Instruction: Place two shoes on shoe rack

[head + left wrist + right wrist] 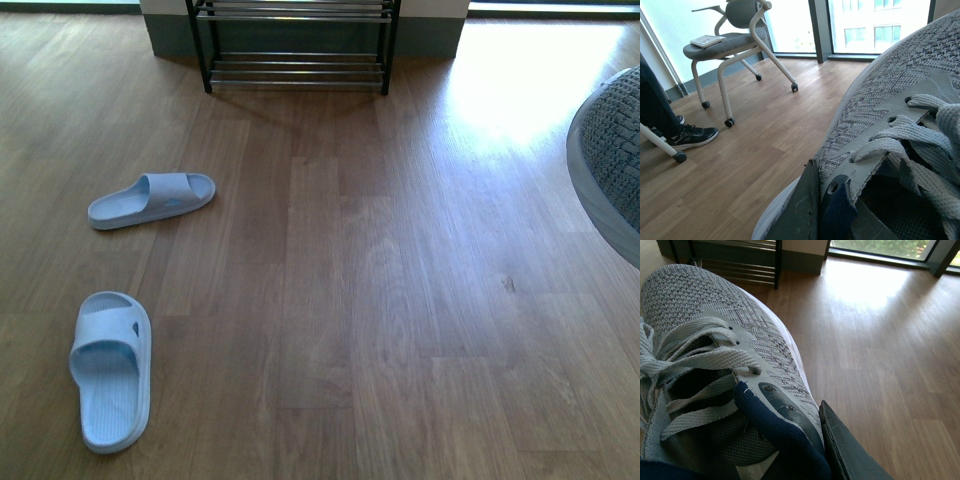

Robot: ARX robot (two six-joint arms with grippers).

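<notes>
The shoe rack (295, 70) stands on the floor against the far wall, a black frame with chrome bars. It shows again in the right wrist view (735, 260), beyond the toe of a grey sneaker (705, 320). My right gripper (807, 440) is shut on that sneaker's navy collar, one finger (845, 450) outside its side. The same grey sneaker (880, 90) fills the left wrist view, and my left gripper (832, 215) is shut on its eyelet edge. The grey sneaker's toe (612, 150) pokes in at the front view's right edge. Two pale blue slides (152, 198) (112, 370) lie on the floor at left.
Wood floor (350, 300) runs from me to the rack. The left wrist view holds a wheeled grey chair (735, 45) and a person's black shoe (692, 137) near a window. Bright sunlight falls on the floor (520, 70) right of the rack.
</notes>
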